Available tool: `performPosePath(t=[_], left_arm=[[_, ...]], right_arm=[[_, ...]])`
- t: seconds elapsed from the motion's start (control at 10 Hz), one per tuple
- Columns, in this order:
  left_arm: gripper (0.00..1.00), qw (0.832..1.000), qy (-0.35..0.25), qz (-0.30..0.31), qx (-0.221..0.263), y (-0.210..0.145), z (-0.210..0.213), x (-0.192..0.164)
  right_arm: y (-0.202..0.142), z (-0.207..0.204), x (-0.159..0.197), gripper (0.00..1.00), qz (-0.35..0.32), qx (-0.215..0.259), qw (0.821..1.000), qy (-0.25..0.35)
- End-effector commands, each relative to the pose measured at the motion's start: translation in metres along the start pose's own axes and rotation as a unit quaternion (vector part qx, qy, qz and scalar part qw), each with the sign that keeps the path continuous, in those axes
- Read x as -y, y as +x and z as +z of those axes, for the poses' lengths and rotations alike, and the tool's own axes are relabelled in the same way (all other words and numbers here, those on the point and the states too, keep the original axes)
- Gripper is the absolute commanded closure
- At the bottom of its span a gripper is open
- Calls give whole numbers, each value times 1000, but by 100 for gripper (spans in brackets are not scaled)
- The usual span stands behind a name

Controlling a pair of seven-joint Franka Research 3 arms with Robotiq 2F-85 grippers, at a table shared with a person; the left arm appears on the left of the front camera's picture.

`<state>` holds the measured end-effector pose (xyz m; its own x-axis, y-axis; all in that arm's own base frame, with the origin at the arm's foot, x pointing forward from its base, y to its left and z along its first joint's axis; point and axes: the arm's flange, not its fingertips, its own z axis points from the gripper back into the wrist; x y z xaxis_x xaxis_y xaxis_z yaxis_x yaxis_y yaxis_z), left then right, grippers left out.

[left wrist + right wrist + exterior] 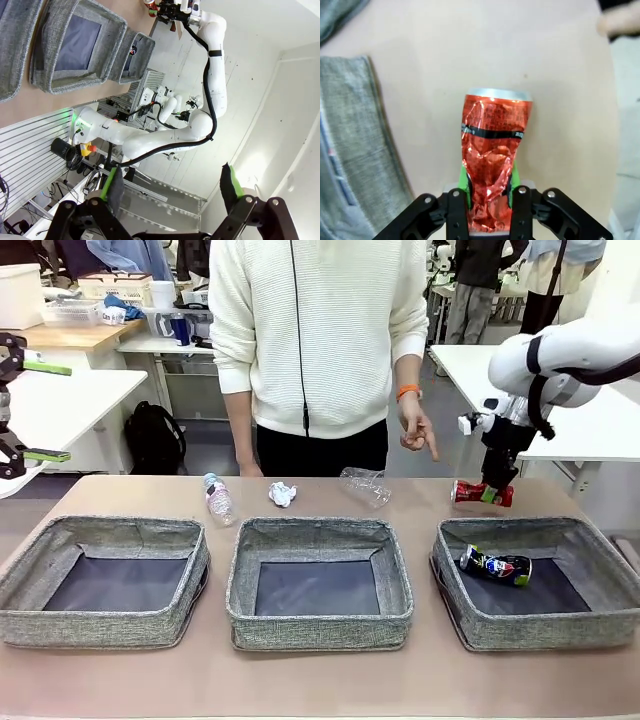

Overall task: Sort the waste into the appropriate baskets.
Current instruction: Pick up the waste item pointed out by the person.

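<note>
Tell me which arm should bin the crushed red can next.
Right. The right gripper is shut on the crushed red can, just beyond the right basket, where a dark can lies. The left gripper hangs open, off past the table's left end.

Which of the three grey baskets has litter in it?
The right-hand basket: a crushed dark can lies on its bottom. The left basket and the middle basket show bare dark bottoms.

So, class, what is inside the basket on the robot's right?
One crushed dark can lies on the dark bottom of the right basket. Its near wall hides the strip of floor just behind it. The crushed red can is outside, beyond the far wall, between the pads of the right gripper.
</note>
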<state>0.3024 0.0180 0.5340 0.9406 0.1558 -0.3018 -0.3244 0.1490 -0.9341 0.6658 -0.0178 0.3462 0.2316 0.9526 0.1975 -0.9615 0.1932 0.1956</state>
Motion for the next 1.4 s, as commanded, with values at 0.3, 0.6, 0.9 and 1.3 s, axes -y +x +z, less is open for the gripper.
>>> performPosePath(t=[0.3, 0.6, 0.9, 1.3], left_arm=[[0, 1000, 2, -8, -5, -1, 3, 0], [0, 1000, 2, -8, -5, -1, 3, 0], [0, 1000, 2, -8, -5, -1, 3, 0], [0, 1000, 2, -8, -5, -1, 3, 0]], right_arm=[[25, 125, -117, 100, -262, -15, 964, -53], [34, 114, -175, 100, -309, 29, 946, -98], [32, 155, -144, 100, -272, 15, 959, -74], [123, 203, -209, 68, -360, 0, 923, -139]])
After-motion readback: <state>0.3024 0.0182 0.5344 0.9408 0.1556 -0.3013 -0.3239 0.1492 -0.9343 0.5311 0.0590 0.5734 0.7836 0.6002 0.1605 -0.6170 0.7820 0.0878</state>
